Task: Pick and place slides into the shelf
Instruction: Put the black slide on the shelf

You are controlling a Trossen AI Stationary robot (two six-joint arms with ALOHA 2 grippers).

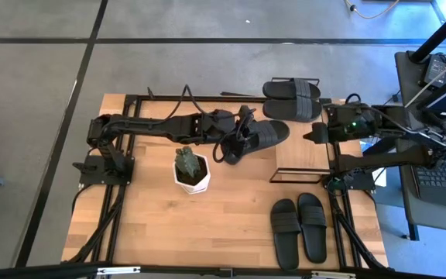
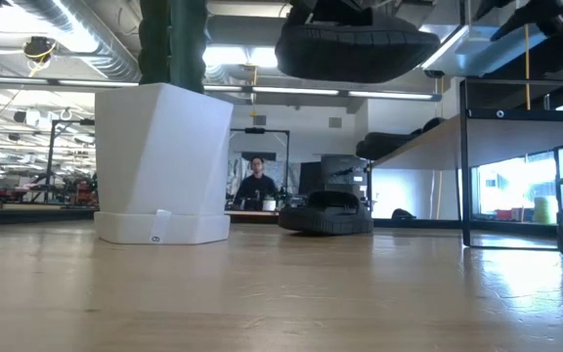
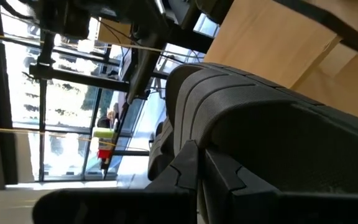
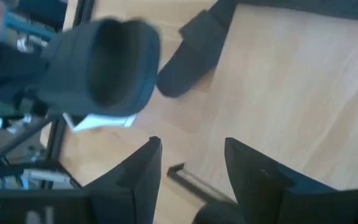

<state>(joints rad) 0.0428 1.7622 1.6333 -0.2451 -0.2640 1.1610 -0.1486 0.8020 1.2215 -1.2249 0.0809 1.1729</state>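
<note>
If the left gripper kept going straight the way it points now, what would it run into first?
Probably the shelf. The left gripper, shut on a slide, points toward the right side of the table, where the shelf's frame stands; the raised slide might clear it, since height is unclear.

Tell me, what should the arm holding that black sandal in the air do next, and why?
Probably carry it a little farther toward the shelf. The left gripper is shut on a slide held above the table, just short of the shelf's wooden top, which has a pair of slides on it. The right gripper waits open at the shelf's far side.

Grey floor (image 1: 207,19), seemingly bright windows (image 2: 516,186)
</note>
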